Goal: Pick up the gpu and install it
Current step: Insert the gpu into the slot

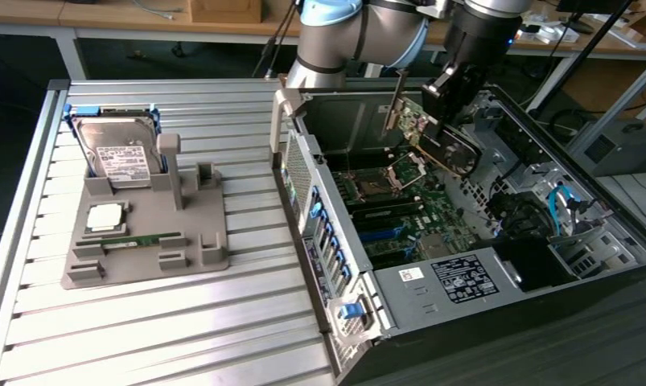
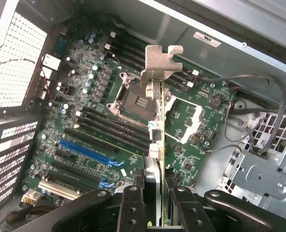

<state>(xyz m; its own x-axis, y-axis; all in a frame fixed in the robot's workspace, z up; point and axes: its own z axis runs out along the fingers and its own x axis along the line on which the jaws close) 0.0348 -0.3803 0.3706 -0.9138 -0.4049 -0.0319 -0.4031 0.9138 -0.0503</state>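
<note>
Wrist view: my end effector (image 2: 155, 199) clamps the gpu (image 2: 156, 129) edge-on over the motherboard (image 2: 87, 123). Exterior view: both hang inside the open computer case (image 1: 320, 211), toward its far end.

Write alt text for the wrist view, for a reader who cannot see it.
The gripper holds the gpu edge-on over the motherboard of an open computer case, silver bracket at its far end. The motherboard shows a processor socket and blue slots.

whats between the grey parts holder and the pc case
Nothing: in the exterior view, bare slatted table runs between the holder and the case.
</note>
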